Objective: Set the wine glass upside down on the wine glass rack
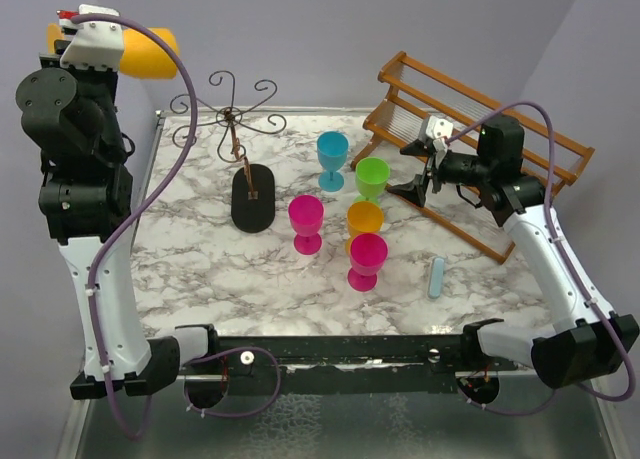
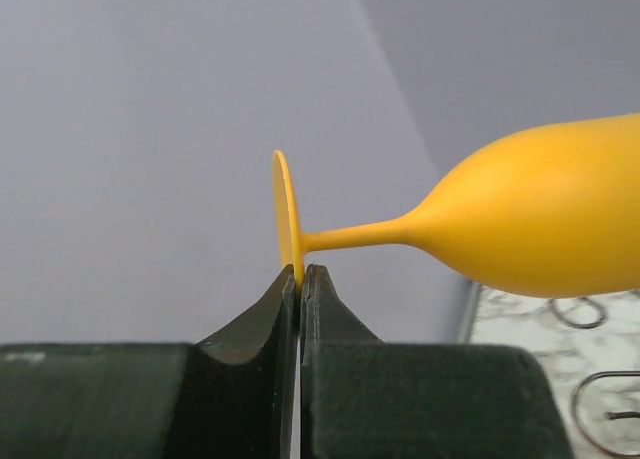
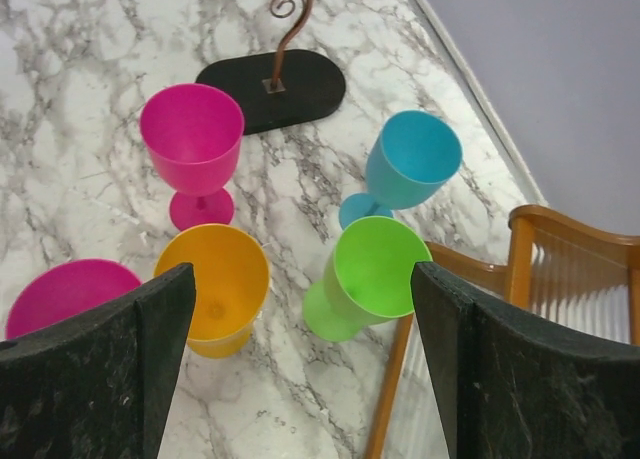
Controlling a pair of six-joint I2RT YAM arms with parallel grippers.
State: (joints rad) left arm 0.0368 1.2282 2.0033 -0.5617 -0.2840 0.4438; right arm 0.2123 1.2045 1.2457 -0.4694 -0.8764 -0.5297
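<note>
1. Grey-lilac walls at the back, with a white marble counter [image 1: 200, 269] in front of them.
2. The wine glass rack [image 1: 232, 129] stands back-left of centre on the counter. Its slim post sits on a black oval base [image 1: 252, 197] and its curled wire arms are bare.
3. Your left jaws are closed on the foot rim of the yellow wine glass [image 2: 540, 209].
4. The glass lies on its side, high over the back-left corner. Its bowl points toward the rack and it touches nothing on the rack.
5. Your right jaws are wide open and hold nothing. They hover over the cup cluster, right by the green cup [image 3: 372, 269].
6. These cups stand upright mid-counter:
   - blue cup [image 1: 332, 157]
   - green cup
   - orange cup [image 1: 365, 219]
   - two pink cups [image 1: 306, 219] [image 1: 367, 257]
7. The brown wooden slatted rack [image 1: 480, 129] is at the back-right, behind your right arm [image 1: 545, 249].
8. A small pale blue item [image 1: 436, 277] lies near the right front; I can't tell what it is.
</note>
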